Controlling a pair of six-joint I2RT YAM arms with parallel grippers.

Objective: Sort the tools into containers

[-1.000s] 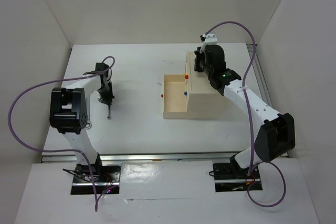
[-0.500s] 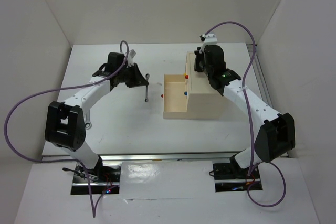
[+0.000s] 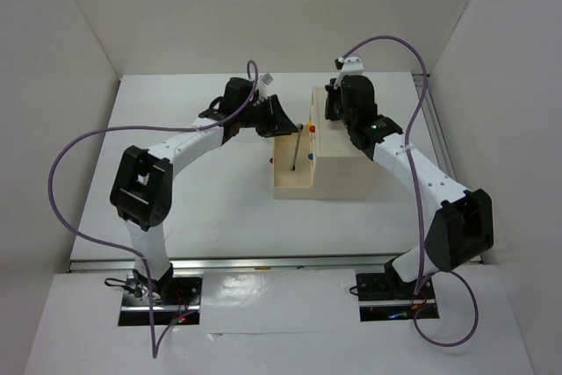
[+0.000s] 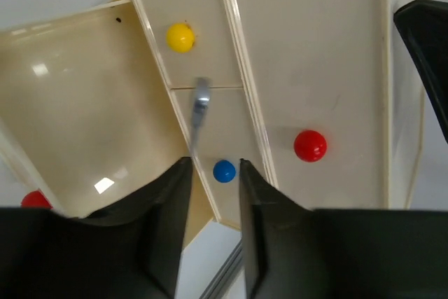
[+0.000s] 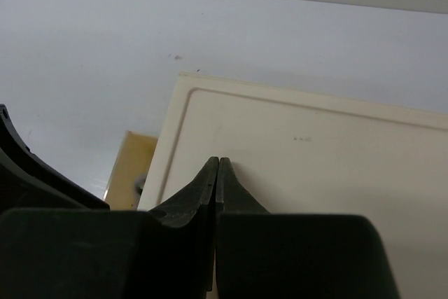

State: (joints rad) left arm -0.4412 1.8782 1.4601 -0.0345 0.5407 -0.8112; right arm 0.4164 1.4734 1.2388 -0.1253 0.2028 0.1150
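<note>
Left wrist | left gripper [image 4: 215, 164] spread over open drawer [image 4: 84, 103] to drop silver wrench [image 4: 201, 103] | right gripper [image 5: 218, 164] pressed together, apparently bracing beige box [image 5: 315, 159]

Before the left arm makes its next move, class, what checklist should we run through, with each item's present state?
1. Drawer pulled open: ok.
2. Wrench above the open drawer: ok.
3. Left tool fingers parted: ok.
4. Wrench free of the left tool: cannot tell.
5. Wrench lying flat in the drawer: not ok.
6. Right tool shut, clear of the drawer, over the box top: ok.
</note>
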